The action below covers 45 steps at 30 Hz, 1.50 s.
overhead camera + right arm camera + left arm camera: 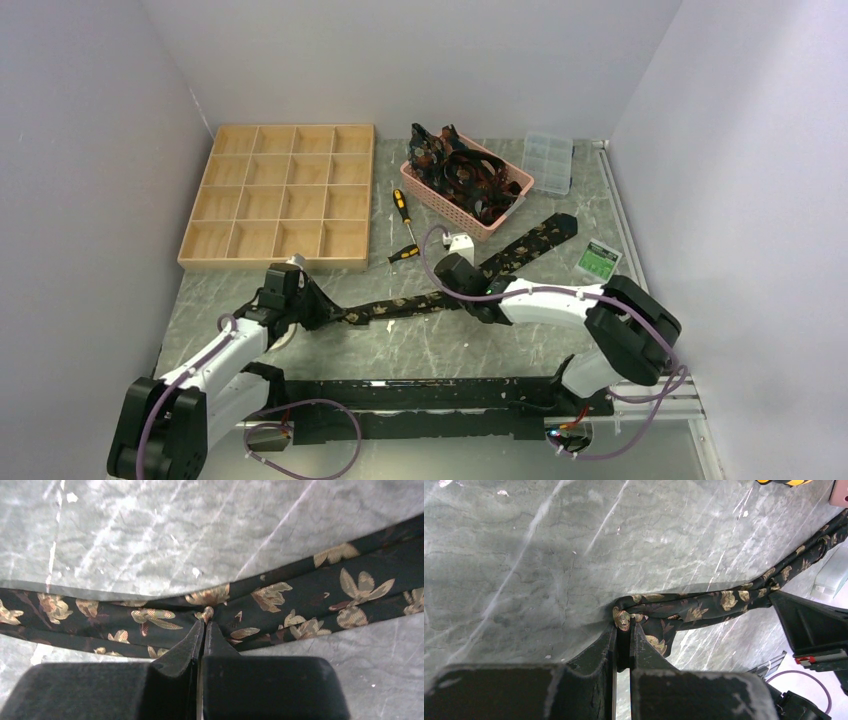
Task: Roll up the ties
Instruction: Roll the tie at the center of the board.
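Pinching the black floral necktie (400,305), which is lying diagonally across the tabletop (440,350), both pincers are clamping shut on fabric: the left pincer (624,626) on its bunched end, the right pincer (203,623) on a fold mid-length. Rolling well is likely calling for the left winding that end tightly while the right is holding the strip taut.

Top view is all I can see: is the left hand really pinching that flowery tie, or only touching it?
Observer: Pinching; its wrist camera shows the left hand shut on the tie's crumpled end.
Operator: And the other hand?
Observer: The right hand is shut too, nipping a small pucker of fabric mid-tie.
Operator: What are the flecks?
Observer: Tan-gold flowers with striped petals, on black.
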Available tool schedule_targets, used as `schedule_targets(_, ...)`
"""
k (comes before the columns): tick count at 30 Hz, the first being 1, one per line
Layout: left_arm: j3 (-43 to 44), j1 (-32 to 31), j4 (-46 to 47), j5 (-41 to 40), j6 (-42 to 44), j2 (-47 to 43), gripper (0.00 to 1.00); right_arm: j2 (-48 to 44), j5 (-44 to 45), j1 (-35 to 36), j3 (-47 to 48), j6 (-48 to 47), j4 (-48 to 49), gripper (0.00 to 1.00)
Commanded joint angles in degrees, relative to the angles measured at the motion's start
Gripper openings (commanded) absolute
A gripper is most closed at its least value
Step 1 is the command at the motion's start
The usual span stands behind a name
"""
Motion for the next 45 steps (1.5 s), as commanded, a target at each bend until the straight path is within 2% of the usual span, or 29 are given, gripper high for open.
schedule_targets(1, 0.76, 0.14, 1.34, 0.76, 1.43, 0.68, 0.03, -0.09, -0.36, 0.59, -2.28, 2.29, -0.99, 0.0)
schedule_targets(3, 0.76, 0.08, 1.35, 0.88, 1.4, 0.85, 0.03, -0.49, -0.01, 0.74, -2.59, 2.78, -1.24, 0.0)
schedule_targets(8, 1.73, 0.14, 0.19, 1.53, 1.84, 0.76, 0.03, -4.12, 2.27, 1.59, -1.88, 3.26, -3.39, 0.26)
schedule_targets(10, 2.16, 0.14, -0.34, 1.8, 1.71, 0.79, 0.03, -5.25, 2.52, 2.23, -0.97, 3.17, -4.29, 0.3)
schedule_targets(22, 2.07, 0.14, -0.06, 1.69, 1.8, 2.1, 0.03, -4.51, -1.96, 8.12, -5.18, 10.02, -2.07, 0.23)
schedule_targets(27, 1.94, 0.14, 0.28, 1.76, 1.72, 2.47, 0.03, -0.85, -2.52, 9.09, -5.63, 12.67, 0.11, 0.22)
schedule_targets(35, 1.72, 0.14, -1.41, 1.35, 1.83, 1.1, 0.03, 6.6, 2.11, 3.99, -1.18, 11.47, 4.27, 0.2)
schedule_targets(40, 1.58, 0.14, -2.61, 0.63, 1.83, -0.03, 0.03, 11.55, 0.07, -0.75, 1.23, 9.48, 8.01, 0.2)
schedule_targets(45, 1.7, 0.14, -1.56, 0.85, 1.79, 0.91, 0.03, 8.46, -1.2, -0.66, 0.2, 7.89, 8.42, 0.21)
